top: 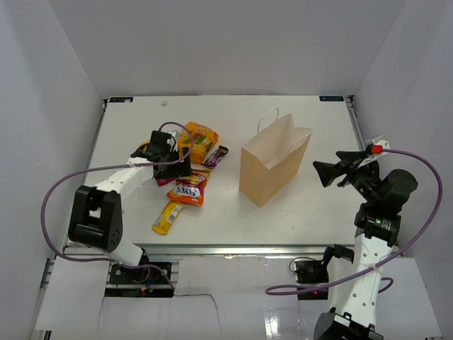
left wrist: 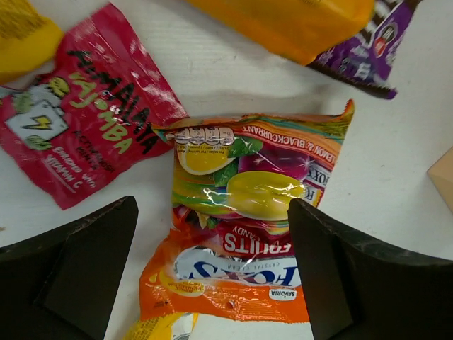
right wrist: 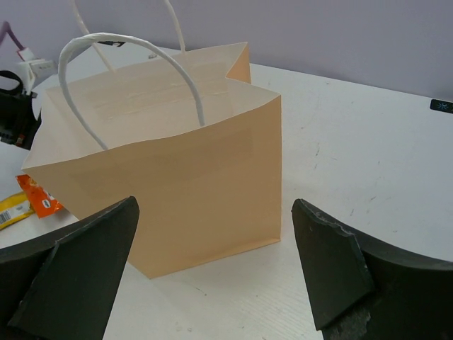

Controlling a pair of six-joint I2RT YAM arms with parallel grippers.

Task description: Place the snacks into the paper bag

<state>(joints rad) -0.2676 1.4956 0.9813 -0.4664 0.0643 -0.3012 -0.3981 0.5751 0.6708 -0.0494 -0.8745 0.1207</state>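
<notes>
The paper bag [top: 274,159] stands upright mid-surface, mouth open, contents hidden. The snacks [top: 191,190] lie at its nine o'clock under my spread left end effector [left wrist: 212,262]. My right end effector [right wrist: 212,269], also spread, sits at three o'clock.

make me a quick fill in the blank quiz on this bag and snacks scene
1. The paper bag stands ___ on the table.
2. Its cord handles are ___.
3. The left gripper has its jaws ___ above the orange candy packet.
4. The red packet lies ___ the bag.
Missing words: upright, white, open, outside.
</notes>
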